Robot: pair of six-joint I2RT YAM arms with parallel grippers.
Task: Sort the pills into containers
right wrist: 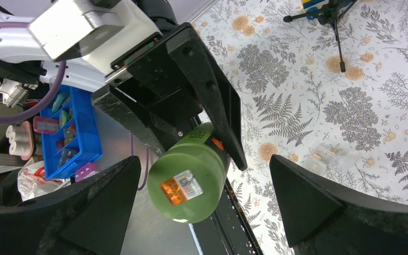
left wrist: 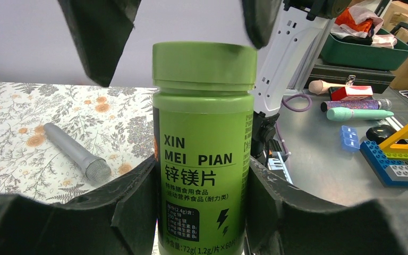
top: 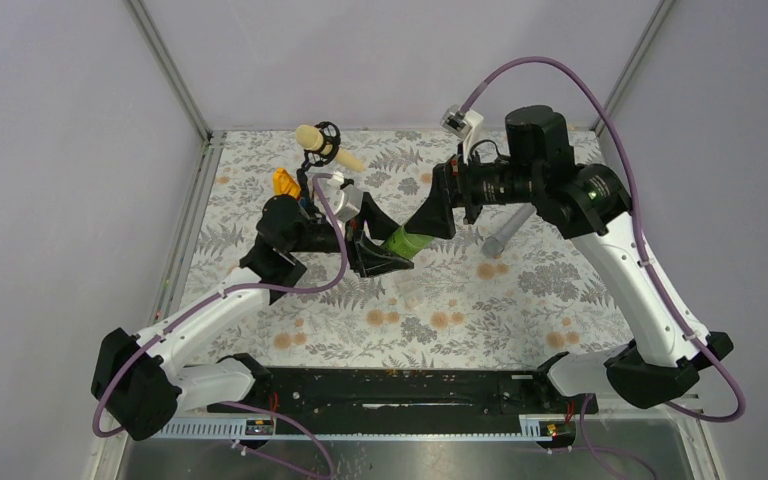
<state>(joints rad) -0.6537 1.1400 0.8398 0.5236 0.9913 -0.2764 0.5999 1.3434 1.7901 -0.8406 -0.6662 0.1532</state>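
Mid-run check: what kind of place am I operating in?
Most likely a robot lab test cell, not a home or pharmacy. Plain panel walls enclose the floral mat, and the left wrist view shows a metal bench with toy bricks and a cluttered green bin.

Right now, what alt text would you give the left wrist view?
A capped green bottle labelled XIN MEI PIAN is clamped in the left gripper, with the open right gripper straddling its top. A grey microphone lies on the floral mat behind.
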